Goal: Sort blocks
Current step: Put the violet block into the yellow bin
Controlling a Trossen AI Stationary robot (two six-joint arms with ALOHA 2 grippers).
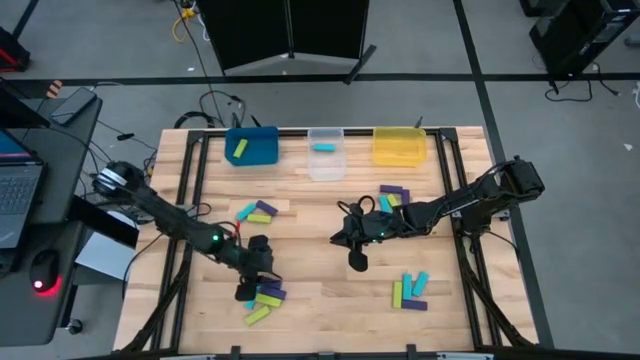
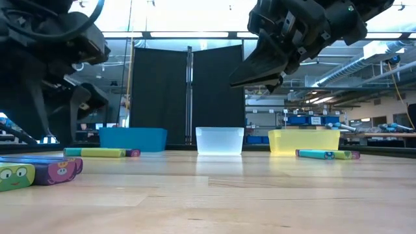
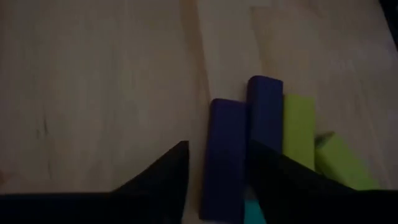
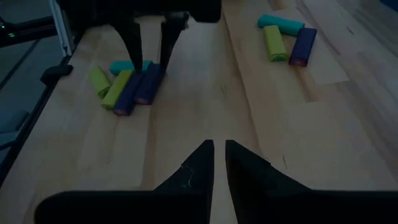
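We have the left gripper (image 1: pixel 247 290) partly open, hanging over the near pile, its fingers (image 3: pixel 158 180) straddling a purple block (image 3: pixel 222 158). It grips nothing yet. These blocks (image 1: pixel 264 298) look light, rigid and smooth, so we judge a pinch across the long sides safest; the neighbours touching it may get nudged. Farther out, the right gripper (image 1: pixel 358 262) hovers over bare table (image 1: pixel 320 290), nearly closed and empty. Beyond both sit more blocks and the blue bin (image 1: pixel 252 146).
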